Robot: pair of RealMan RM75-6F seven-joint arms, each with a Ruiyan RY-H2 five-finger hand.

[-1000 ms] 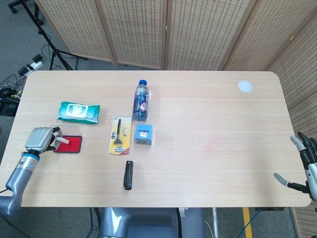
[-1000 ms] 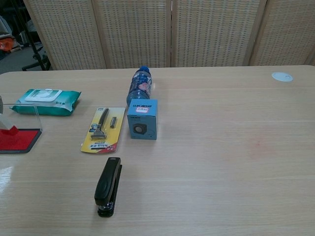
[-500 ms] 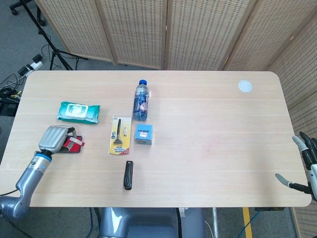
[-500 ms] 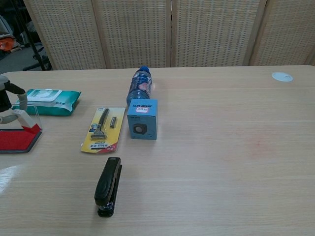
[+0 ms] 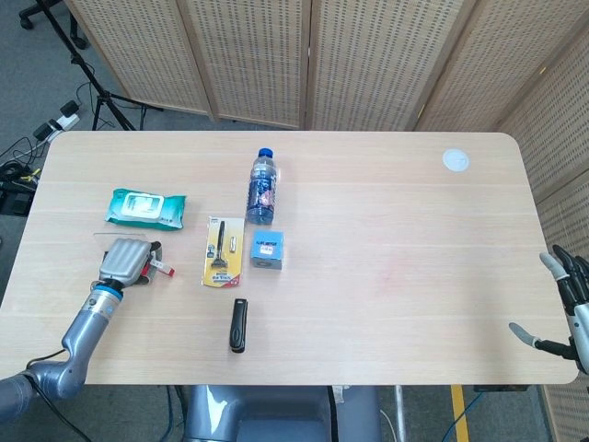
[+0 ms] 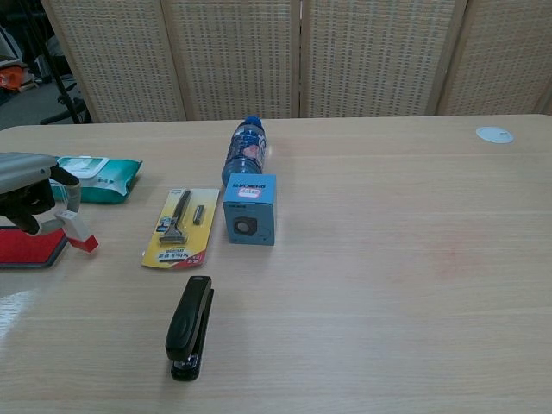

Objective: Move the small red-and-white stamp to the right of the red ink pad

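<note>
Step in hand: the carrying step. The left hand (image 6: 30,191) holds the small red-and-white stamp (image 6: 79,233) at the left edge of the chest view, its fingers closed around the white body, the red end pointing down and to the right.
Place of the stamp: it is tilted, just past the right edge of the red ink pad (image 6: 30,246). I cannot tell if the red tip touches the counter (image 6: 388,259) or hangs a little above it.
Next move, as I judge: lower the stamp onto the bare wood between the ink pad and the yellow razor card (image 6: 179,228), set it down without tipping, then let the fingers go apart. The gap looks narrow, so the stamp should not be carried further toward the card.
Right hand: the right hand (image 5: 569,308) is at the lower right edge of the head view, off the counter, fingers spread and holding nothing.
Hidden or unclear: in the head view the left hand covers nearly all of the ink pad, but most of the stamp shows. The clear lid of the pad is only faintly seen in the head view. In the chest view the ink pad is cut by the frame edge, and the right hand does not show there.
</note>
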